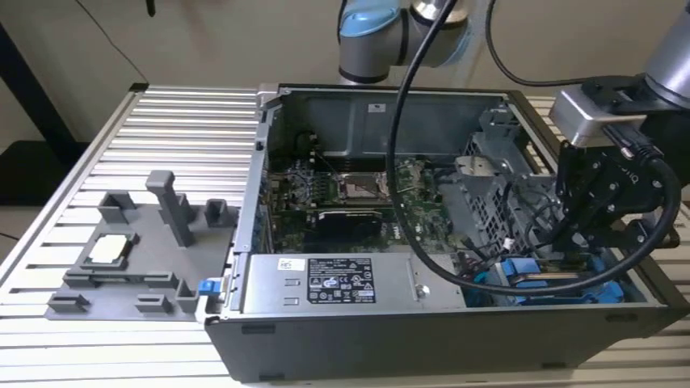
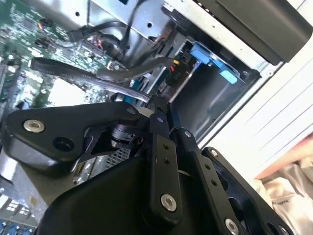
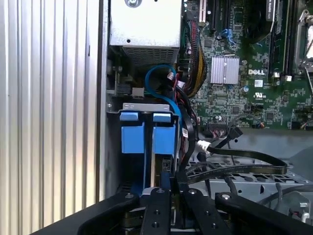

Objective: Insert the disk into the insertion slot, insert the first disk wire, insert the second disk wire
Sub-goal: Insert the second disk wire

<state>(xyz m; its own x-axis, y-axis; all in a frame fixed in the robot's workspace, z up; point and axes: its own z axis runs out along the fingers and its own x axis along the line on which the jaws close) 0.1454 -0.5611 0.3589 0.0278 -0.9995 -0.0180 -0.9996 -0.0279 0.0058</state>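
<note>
- Bench: ribbed aluminium surface carrying an open computer case and, on the exterior view's left, a grey fixture plate with upright posts.
- Computer case: lies on its side with the panel off. Inside are the green motherboard, a grey labelled power supply box along the near wall, and a metal drive cage toward the exterior view's right.
- Arm: it reaches into the case from the exterior view's right, wrist pointed down over the near right corner. Black cables loop from the arm across the motherboard.
- Hand: positioned low in the drive corner, directly over the blue parts. In the first wrist view its black linkages converge on a thin upright edge, and the fingers are most likely closed on it.
- Disk: seated in the bay at the case corner, just beside the case wall, bright blue frame and end tabs facing outward, in the first wrist view.
- Handling judgement: the disk is rigid and moderately heavy, and shock-sensitive. The plastic frame flexes slightly. Take hold at the blue end tabs or frame sides, never at the label face.
- Blue data wire: thin, pliable, arcs near the bay. Its connector should be gripped, not the cord.
</note>
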